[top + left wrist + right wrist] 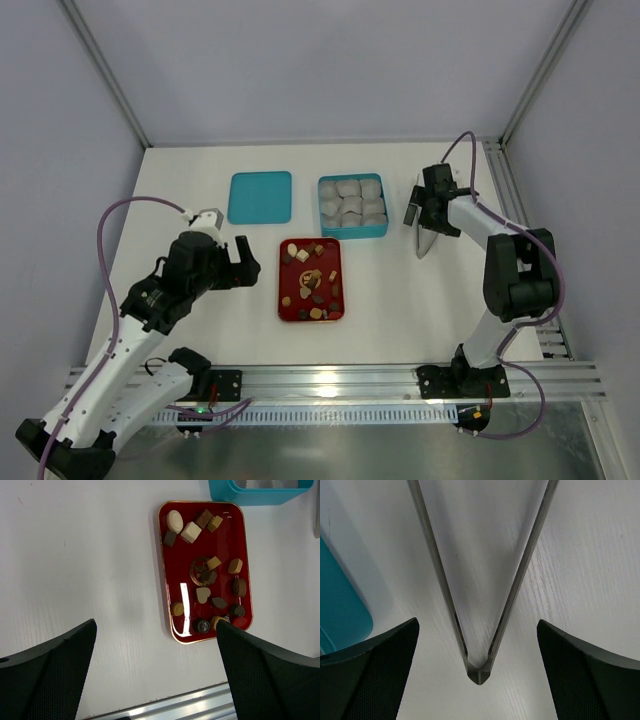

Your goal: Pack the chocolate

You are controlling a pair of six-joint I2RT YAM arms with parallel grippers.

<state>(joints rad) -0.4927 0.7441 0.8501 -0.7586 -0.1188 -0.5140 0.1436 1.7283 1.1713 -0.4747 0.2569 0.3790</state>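
Zero pieces looked packed | chocolate (202,596) all lay on red tray (227,537) | paper cups (350,200) in teal box (351,232) seemed unfilled | left gripper (243,266) spread wide beside tray, empty | right gripper (478,622) straddled tongs (442,580), fingers apart, unclamped | whole job judged undone

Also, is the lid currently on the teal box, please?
No, the teal lid lies flat beside the open teal box.

A white counter (190,180) stands between pale grey walls (330,60), with metal posts (105,70) at the back corners. A silver rail (340,375) runs along its near edge under even light.
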